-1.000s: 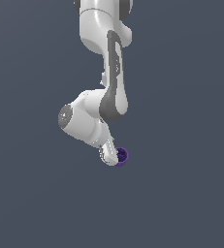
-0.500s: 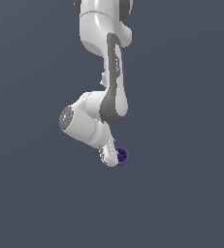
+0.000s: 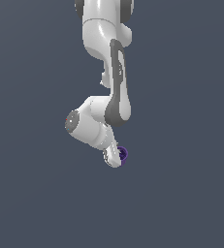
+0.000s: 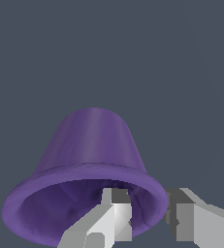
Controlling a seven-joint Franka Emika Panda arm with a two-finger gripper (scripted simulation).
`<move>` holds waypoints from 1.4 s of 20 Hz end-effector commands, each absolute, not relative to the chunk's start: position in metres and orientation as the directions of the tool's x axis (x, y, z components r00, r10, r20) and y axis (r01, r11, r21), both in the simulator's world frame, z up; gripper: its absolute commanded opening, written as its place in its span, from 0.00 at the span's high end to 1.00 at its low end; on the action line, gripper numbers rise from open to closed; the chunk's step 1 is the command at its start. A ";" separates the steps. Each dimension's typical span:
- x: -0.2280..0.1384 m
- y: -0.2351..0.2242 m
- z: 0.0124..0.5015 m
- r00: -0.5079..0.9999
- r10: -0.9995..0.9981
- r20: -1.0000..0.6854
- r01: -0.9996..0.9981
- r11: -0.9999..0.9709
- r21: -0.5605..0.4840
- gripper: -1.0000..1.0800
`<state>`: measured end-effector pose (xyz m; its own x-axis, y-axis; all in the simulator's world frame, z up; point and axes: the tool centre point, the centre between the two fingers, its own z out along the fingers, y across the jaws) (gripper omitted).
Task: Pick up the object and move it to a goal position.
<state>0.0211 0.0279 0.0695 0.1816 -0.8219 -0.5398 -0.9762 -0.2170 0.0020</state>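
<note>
The object is a small dark purple cup with a flared rim and a hollow mouth that faces the wrist camera. My gripper is open around its rim: one finger sits inside the mouth, the other finger outside the wall. In the exterior view the object shows as a purple spot at the tip of the gripper, below the bent white arm.
A flat dark grey background fills both views. No other object, edge or goal marker shows.
The arm has shifted slightly to the exterior view's right. The cup is not gripped yet.
</note>
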 end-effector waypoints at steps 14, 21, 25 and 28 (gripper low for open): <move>0.016 0.024 0.075 0.182 -0.822 -0.540 -0.976 -0.217 0.002 1.00; -0.004 0.007 0.097 0.181 -0.822 -0.540 -0.976 -0.216 0.001 1.00; -0.023 -0.009 0.118 0.181 -0.821 -0.541 -0.976 -0.216 0.001 1.00; -0.041 -0.025 0.138 0.180 -0.821 -0.542 -0.977 -0.215 0.001 1.00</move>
